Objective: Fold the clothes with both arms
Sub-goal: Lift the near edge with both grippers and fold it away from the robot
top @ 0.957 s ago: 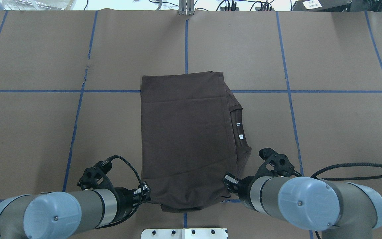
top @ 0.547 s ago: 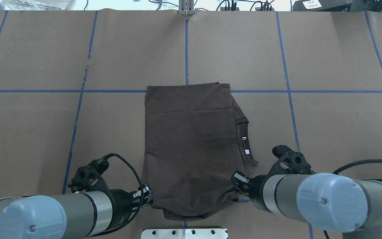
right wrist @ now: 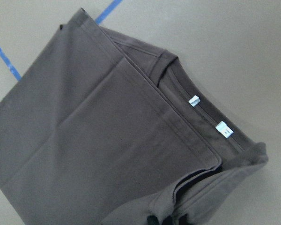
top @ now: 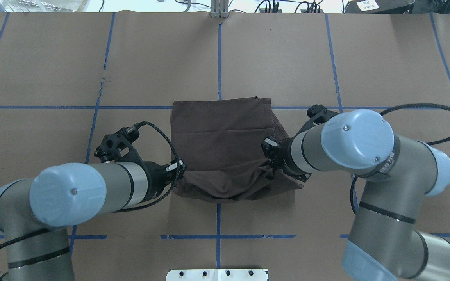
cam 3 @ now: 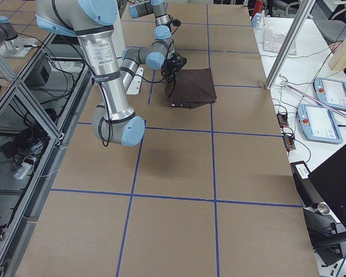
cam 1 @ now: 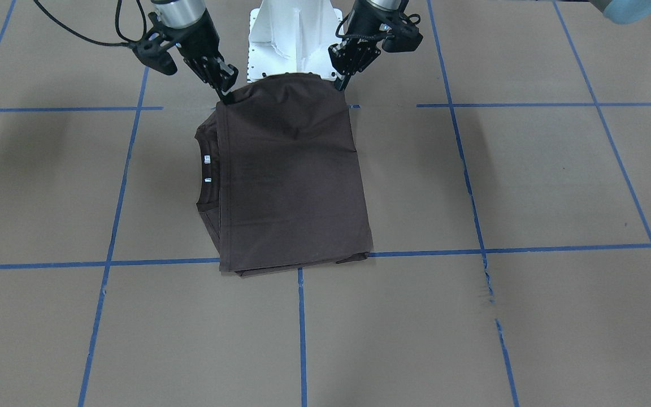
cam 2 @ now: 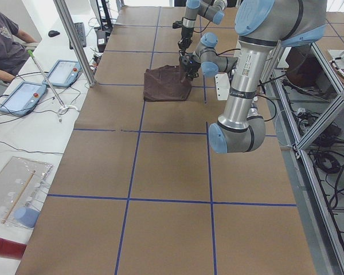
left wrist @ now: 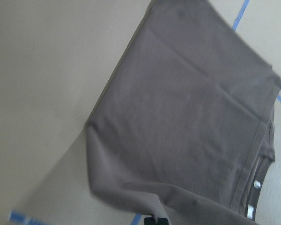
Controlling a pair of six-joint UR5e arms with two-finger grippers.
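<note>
Nearest the robot, the left gripper (top: 179,168) is pinched tight on the shirt's (top: 221,132) near left corner. The right gripper (top: 270,150) is clamped just as firmly on the near right corner. Both corners are up off the table (top: 53,58), and the near hem hangs slack between the two claws, bunched and drooping in the middle. Further out, the folded shirt lies flat at the centre of the table. On its right side the collar (cam 1: 204,169) peeks out from under the top layer, with two small white tags (cam 1: 207,159) showing inside it. The far edge sits right along the blue tape line (top: 72,107).
</note>
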